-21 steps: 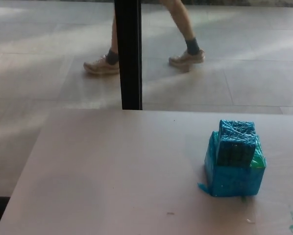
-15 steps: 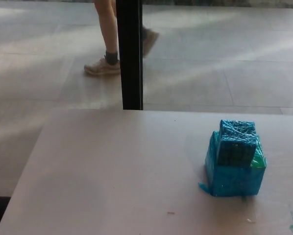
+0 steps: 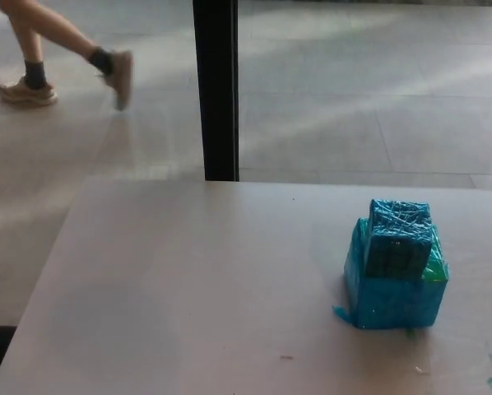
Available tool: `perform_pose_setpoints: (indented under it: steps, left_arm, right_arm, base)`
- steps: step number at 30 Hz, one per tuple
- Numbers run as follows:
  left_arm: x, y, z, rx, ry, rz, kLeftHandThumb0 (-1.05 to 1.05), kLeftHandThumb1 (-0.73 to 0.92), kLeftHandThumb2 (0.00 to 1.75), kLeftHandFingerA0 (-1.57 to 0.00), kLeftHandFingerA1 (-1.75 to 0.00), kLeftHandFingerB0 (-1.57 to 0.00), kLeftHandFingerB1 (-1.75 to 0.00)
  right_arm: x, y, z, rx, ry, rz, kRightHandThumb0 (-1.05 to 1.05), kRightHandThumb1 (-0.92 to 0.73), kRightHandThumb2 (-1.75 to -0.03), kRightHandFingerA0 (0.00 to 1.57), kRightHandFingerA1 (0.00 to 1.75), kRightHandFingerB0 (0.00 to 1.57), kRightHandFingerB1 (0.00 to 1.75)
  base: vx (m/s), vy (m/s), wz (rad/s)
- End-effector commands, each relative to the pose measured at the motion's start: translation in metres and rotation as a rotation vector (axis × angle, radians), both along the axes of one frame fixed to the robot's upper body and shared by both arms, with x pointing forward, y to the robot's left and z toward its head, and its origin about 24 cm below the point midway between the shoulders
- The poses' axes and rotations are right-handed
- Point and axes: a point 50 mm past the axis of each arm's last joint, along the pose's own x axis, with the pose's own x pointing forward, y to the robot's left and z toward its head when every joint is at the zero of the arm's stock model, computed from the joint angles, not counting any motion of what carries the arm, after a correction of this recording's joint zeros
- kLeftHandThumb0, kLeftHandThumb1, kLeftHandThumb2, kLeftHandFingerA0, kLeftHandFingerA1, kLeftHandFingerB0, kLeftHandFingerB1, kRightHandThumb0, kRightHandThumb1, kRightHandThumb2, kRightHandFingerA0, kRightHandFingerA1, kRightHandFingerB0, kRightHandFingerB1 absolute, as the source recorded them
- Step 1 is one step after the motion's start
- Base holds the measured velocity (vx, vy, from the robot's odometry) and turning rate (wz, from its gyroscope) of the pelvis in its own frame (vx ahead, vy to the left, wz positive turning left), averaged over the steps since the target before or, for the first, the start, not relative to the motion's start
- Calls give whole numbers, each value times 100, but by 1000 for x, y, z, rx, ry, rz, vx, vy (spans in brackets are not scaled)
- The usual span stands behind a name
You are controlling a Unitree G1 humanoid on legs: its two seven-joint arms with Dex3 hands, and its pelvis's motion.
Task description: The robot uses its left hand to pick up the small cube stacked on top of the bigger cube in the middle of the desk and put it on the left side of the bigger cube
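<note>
The small cube (image 3: 399, 237) sits on top of the bigger cube (image 3: 394, 284), both exactly where they were a moment ago, so the pick-up has not begun. Neither robot hand is in view, so their state cannot be told. Beyond the bigger cube, past the desk (image 3: 188, 288) and black post (image 3: 217, 90), only a person's legs (image 3: 57, 58) have walked further left.

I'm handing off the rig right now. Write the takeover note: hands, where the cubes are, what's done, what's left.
Hands: neither left nor right shows in the head view.
Cubes: small cube sits stacked on the bigger cube, right of centre on the desk.
Done: nothing; the stack is untouched.
Left: left hand picks the small cube and sets it on the desk left of the bigger cube.
Note: a person's legs are on the floor beyond the desk.
</note>
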Motion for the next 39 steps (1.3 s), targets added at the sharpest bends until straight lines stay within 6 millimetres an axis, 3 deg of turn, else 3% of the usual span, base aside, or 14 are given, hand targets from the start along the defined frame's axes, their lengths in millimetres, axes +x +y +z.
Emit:
perform_pose_setpoints:
  steps: [1, 6, 8, 12, 13, 16, 17, 18, 23, 25, 26, 32, 38, 39]
  left_arm:
    - [53, -89, 112, 306, -235, -210, -84, 82, 64, -33, -51, -28, -35]
    - [80, -148, 140, 369, -291, -341, -92, 78, 64, -49, -56, -32, -33]
    - [85, -185, 152, 389, -305, -409, -91, 77, 64, -88, -102, -32, -34]
    - [89, -240, 154, 397, -315, -505, -92, 76, 63, -93, -91, -31, -33]
    - [89, -252, 154, 426, -309, -543, -95, 78, 64, -37, -71, -28, -33]
    - [89, -269, 153, 421, -337, -583, -94, 75, 64, -77, -118, -30, -35]
    - [88, -282, 153, 397, -358, -611, -94, 59, 100, -98, -118, -25, -48]
    - [88, -289, 152, 413, -368, -624, -97, 68, 68, -89, -147, -31, -39]
    - [83, -336, 145, 430, -337, -705, -94, 74, 63, -38, -65, -36, -35]
    - [81, -347, 145, 425, -331, -725, -92, 56, 101, -48, -68, -28, -46]
    - [79, -357, 146, 423, -334, -745, -87, 72, 62, -45, -56, -35, -35]
    - [69, -390, 138, 410, -343, -849, -85, 72, 62, -49, -52, -32, -34]
    - [61, -409, 122, 495, -300, -916, -90, 71, 62, -85, -100, -35, -40]
    - [60, -411, 116, 527, -260, -940, -95, 71, 62, -94, -148, -29, -37]
  right_arm:
    - [-7, -13, 10, 0, 2, -4, -66, -50, -66, 67, 85, 59, 67]
    - [-9, -15, 11, 6, -4, -18, -67, -48, -66, 66, 86, 59, 68]
    - [-9, -14, 10, -1, 1, -17, -65, -49, -64, 70, 84, 61, 65]
    - [-11, -15, 9, 1, 15, -8, -64, -50, -65, 70, 85, 60, 65]
    - [-10, -14, 9, -12, 23, 5, -67, -51, -65, 70, 84, 59, 66]
    - [-8, -14, 10, -1, 14, 2, -66, -49, -65, 69, 85, 60, 66]
    - [-6, -14, 10, -6, 14, 4, -66, -50, -64, 70, 85, 61, 65]
    - [-5, -14, 10, -4, 12, -7, -64, -49, -64, 69, 84, 62, 64]
    - [-1, -13, 11, -6, 12, 4, -67, -49, -63, 70, 85, 61, 65]
    - [0, -13, 12, -8, 9, 19, -68, -49, -64, 70, 85, 61, 65]
    - [1, -12, 13, -9, 3, 32, -70, -50, -63, 69, 85, 61, 66]
    - [4, -12, 16, -1, -11, 51, -70, -51, -64, 68, 87, 61, 68]
    - [10, -11, 17, -15, -7, 53, -69, -51, -63, 70, 85, 62, 66]
    - [11, -11, 17, -11, -11, 56, -72, -51, -63, 70, 86, 62, 66]
  base:
    - [0, 0, 0]
    - [0, 0, 0]
    - [0, 0, 0]
    - [0, 0, 0]
    - [0, 0, 0]
    - [0, 0, 0]
    - [0, 0, 0]
    - [0, 0, 0]
    - [0, 0, 0]
    - [0, 0, 0]
    - [0, 0, 0]
    - [0, 0, 0]
    - [0, 0, 0]
    - [0, 0, 0]
